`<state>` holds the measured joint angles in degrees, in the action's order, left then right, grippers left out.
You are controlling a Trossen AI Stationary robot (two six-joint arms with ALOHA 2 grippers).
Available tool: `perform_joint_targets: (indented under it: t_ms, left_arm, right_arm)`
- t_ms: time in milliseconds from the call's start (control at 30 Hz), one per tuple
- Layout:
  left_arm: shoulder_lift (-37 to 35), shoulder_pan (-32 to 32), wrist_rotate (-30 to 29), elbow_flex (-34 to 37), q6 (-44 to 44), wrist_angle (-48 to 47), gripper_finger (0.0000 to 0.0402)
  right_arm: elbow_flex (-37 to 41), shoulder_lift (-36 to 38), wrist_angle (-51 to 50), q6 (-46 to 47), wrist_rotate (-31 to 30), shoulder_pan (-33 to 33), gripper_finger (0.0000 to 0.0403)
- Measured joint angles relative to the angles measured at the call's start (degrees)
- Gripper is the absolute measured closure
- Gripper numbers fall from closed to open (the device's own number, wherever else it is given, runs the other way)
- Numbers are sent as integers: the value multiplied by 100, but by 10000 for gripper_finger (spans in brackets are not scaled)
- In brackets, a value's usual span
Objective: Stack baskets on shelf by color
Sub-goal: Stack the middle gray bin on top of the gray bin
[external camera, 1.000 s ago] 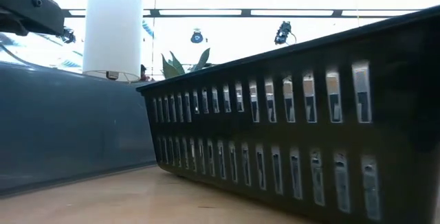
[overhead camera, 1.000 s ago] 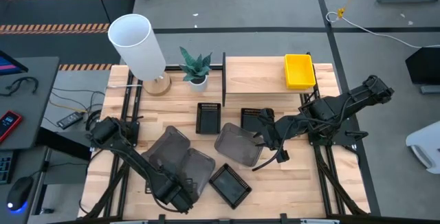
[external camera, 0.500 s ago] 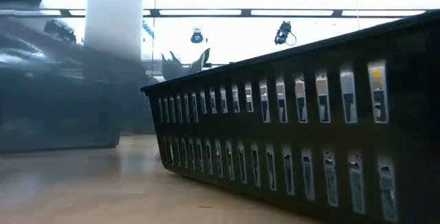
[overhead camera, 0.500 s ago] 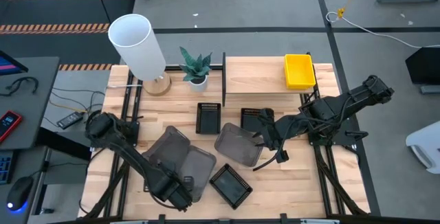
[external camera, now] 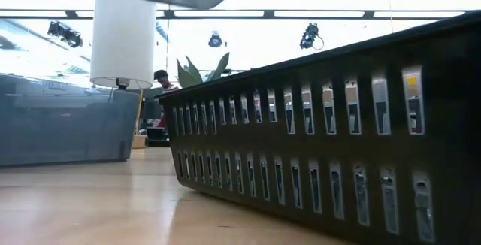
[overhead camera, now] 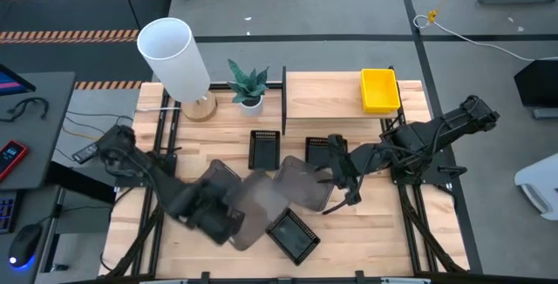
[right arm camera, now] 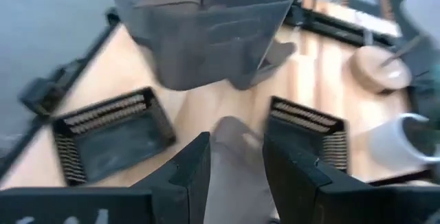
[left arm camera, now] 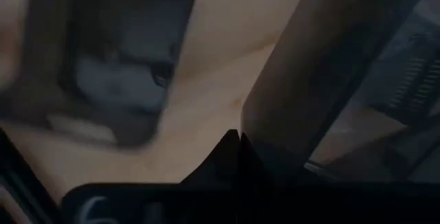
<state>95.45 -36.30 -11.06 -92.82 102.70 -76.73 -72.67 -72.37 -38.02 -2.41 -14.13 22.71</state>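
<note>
left gripper [overhead camera: 228,223] clamped on grey basket [overhead camera: 253,206], now lifted off the table, carried up since 1 s ago | right gripper [overhead camera: 336,178] part-open over another grey basket [overhead camera: 301,182], unmoved | shelf [overhead camera: 327,97] holds 1 yellow basket [overhead camera: 380,90] | grey stack not begun

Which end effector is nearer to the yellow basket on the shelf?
Right. The right end effector is over the table just below the shelf holding the yellow basket. The left end effector is far across, near the table's front.
</note>
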Motion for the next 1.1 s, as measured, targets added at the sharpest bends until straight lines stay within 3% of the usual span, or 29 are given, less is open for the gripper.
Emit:
perform_joint_targets:
  t_ms: [233,433,767,933,1100]
  left_arm:
    - [-25,1380,-4,-590,-3627,82,389]
    - [-18,2600,14,-671,-6904,590,389]
    - [296,3637,193,-500,-10457,2093,387]
    - [666,3809,656,-498,-11644,2731,387]
    - [1088,3993,1195,-496,-12290,2570,387]
  right_arm:
    - [-862,-3,28,-721,-1756,-54,274]
    - [-1735,5,137,-492,-2825,-169,281]
    - [-2339,5,277,233,-2988,-266,281]
    - [-2576,8,417,279,-2994,-180,281]
    - [-2595,5,738,272,-2991,-44,281]
